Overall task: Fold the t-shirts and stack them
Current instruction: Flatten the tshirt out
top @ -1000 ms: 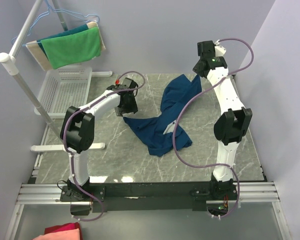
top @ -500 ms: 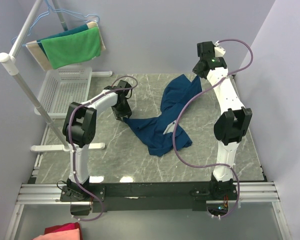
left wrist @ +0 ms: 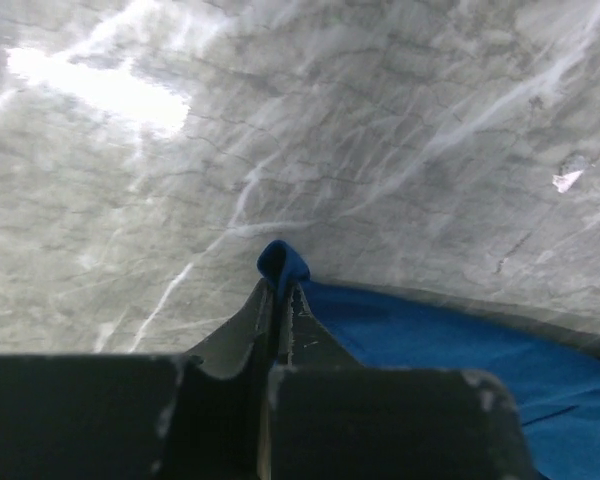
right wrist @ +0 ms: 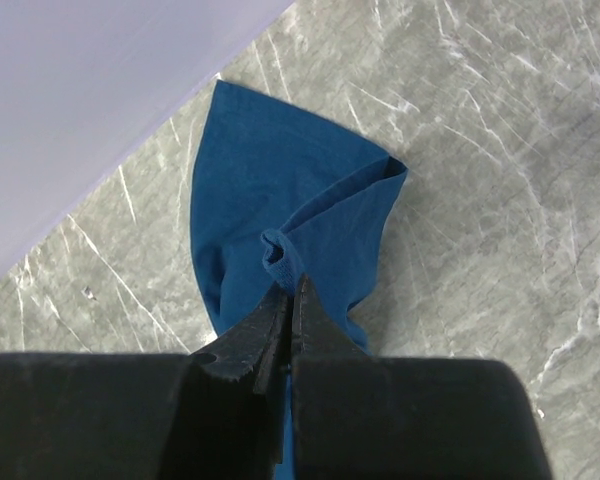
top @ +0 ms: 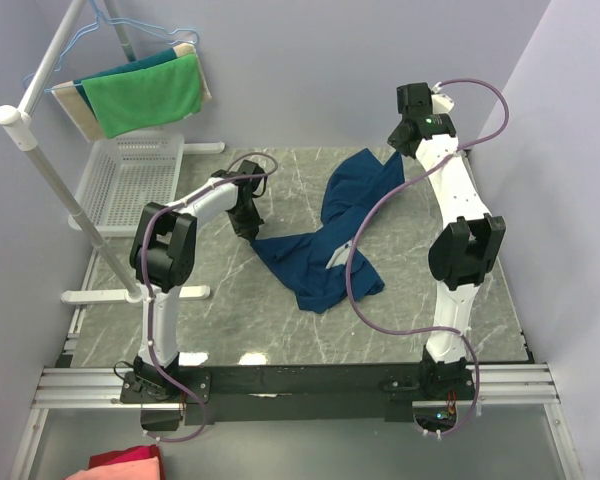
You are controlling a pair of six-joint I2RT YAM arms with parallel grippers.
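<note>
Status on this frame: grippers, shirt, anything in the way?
Left gripper shut on t-shirt edge. Right gripper shut on its far corner. It lies crumpled, unfolded. Right arm's cable crosses above it.

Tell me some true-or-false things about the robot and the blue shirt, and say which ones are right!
1. The left fingers are pinched shut on an edge of the blue t-shirt. True.
2. The right fingers are wide open with nothing between them. False: they are shut on a fold of the t-shirt.
3. The t-shirt is neatly folded. False: it lies crumpled and spread out on the table.
4. A green towel hangs on the rack at the left. True.
</note>
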